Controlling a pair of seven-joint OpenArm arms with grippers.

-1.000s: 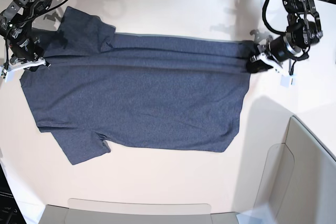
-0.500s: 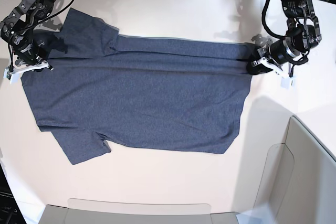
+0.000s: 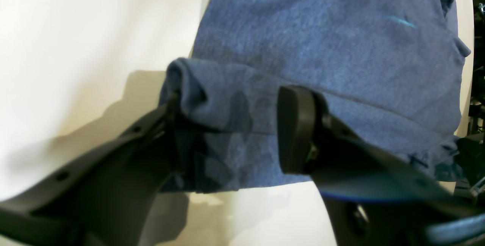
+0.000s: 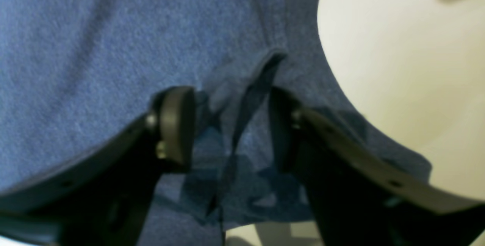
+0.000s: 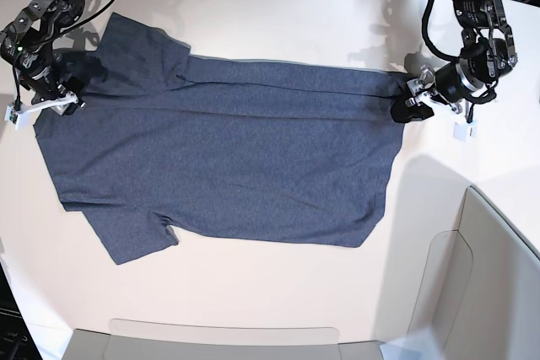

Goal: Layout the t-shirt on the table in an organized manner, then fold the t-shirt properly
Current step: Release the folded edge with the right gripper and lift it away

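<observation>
Both end effectors, which a second ago were pinched tight on opposite ends of the dark heathered navy-blue short-sleeved fabric t-shirt (image 5: 219, 158), have now parted their jaws, and the folded ridge along the shirt's far edge has relaxed a little. That shirt lies spread sideways on the big smooth off-white desk (image 5: 278, 301), collar end to the left, hem to the right, one sleeve far-left and the other near-left. It looks light, limp and creasable, so I would expect it to sag and drag unless taken by a hemmed edge or a doubled fold, at two corners together. At the hem's far right corner, the left end effector (image 3: 235, 132) stands wide, its pads either side of a rolled bunch of hem that sits between them, touching the left-hand finger but no longer clamped. Over at the left, by the collar and shoulder, the right end effector (image 4: 231, 124) is moderately open, straddling a raised seam crease without squeezing it; whether cloth brushes its pads I cannot tell.
</observation>
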